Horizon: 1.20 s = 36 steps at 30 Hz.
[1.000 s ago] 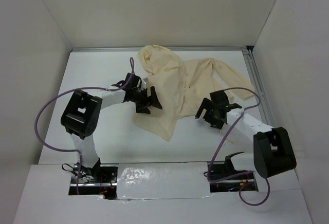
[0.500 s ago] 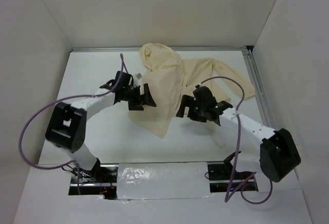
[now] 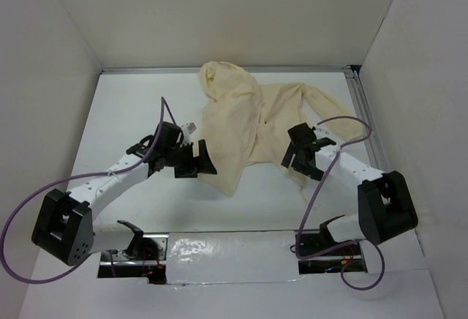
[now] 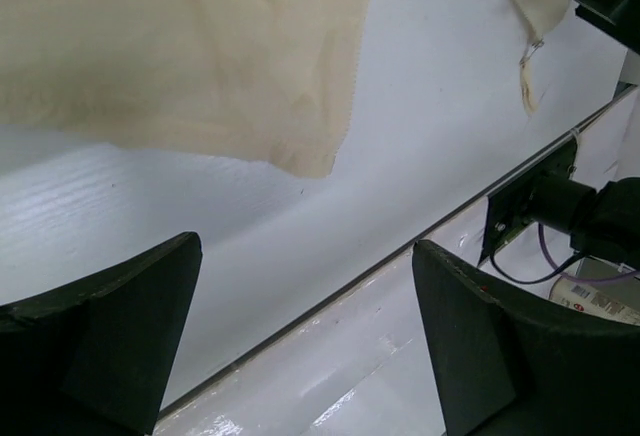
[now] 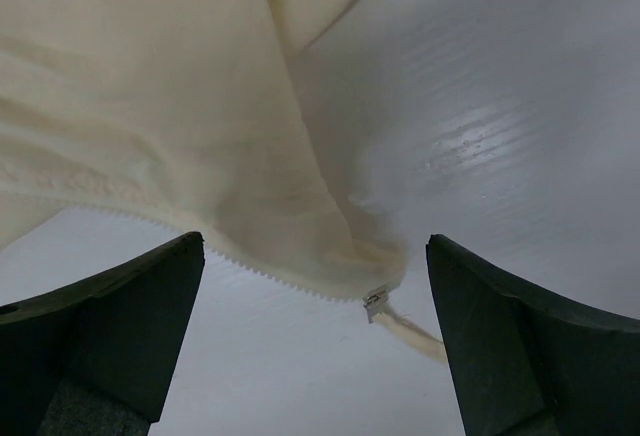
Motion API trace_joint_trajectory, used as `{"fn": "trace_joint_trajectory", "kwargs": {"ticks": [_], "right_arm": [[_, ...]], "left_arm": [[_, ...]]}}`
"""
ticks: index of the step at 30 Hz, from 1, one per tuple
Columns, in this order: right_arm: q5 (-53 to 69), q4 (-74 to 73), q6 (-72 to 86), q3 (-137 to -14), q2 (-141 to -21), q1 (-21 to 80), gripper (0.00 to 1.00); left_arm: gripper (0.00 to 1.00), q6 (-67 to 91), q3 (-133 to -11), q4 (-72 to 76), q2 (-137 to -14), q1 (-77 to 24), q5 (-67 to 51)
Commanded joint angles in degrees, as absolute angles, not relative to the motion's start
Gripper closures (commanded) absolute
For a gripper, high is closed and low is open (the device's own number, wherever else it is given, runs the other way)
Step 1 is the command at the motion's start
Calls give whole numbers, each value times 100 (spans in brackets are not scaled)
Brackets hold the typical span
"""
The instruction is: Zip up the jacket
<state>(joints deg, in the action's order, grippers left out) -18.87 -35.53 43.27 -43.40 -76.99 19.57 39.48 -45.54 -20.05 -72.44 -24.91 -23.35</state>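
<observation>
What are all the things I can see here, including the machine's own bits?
jacket: one, pale cream-yellow, lying rumpled on the far middle of the table
zipper pull: one, silvery, at the end of a toothed jacket edge, in front of the right gripper
table: one, white, under everything
walls: three, white, around the table
cables: two, purple, looping along the arms
arms: two, white and black, at the near edge
left gripper: one, black, open, empty
right gripper: one, black, open, empty
</observation>
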Motion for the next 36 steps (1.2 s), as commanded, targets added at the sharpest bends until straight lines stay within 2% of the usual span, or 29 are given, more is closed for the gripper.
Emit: {"fn": "trace_joint_trajectory", "kwargs": {"ticks": [1,3,6,11,14,17,21,27,32,36], "right_arm": [[-1821,-3253,3982,-4412,-7901,2204,2],[-1584,-3086,3797,-4377,-7779,2363,4],[-478,-2603,3587,-4202,-7533,2636,7],[832,-1873,3577,-3912,-7426,3189,7],[1028,-1679,3568,-3928,-7576,3453,7],[880,-1810,3629,-4191,-7979,3699,5],[-235,-2328,3911,-4517,-8244,4209,5],[-948,-3144,3981,-4386,-7217,4412,4],[-1265,-3471,3718,-4017,-6390,4088,4],[-1170,-3437,3490,-3911,-6170,3596,12]], "left_arm": [[1,4060,-4518,-2109,-7049,-2557,-2224],[1,4087,-4500,-2118,-7005,-2558,-2171],[1,4104,-4448,-2030,-6970,-2575,-2250],[1,4131,-4430,-2153,-6926,-2575,-2189],[1,4131,-4377,-2162,-6847,-2584,-2206],[1,4131,-4272,-2101,-6733,-2584,-2311],[1,4113,-4280,-2179,-6636,-2593,-2329],[1,3938,-4280,-2153,-6671,-2672,-2338],[1,3841,-4324,-2092,-6802,-2716,-2347],[1,3788,-4359,-2083,-6838,-2760,-2312]]}}
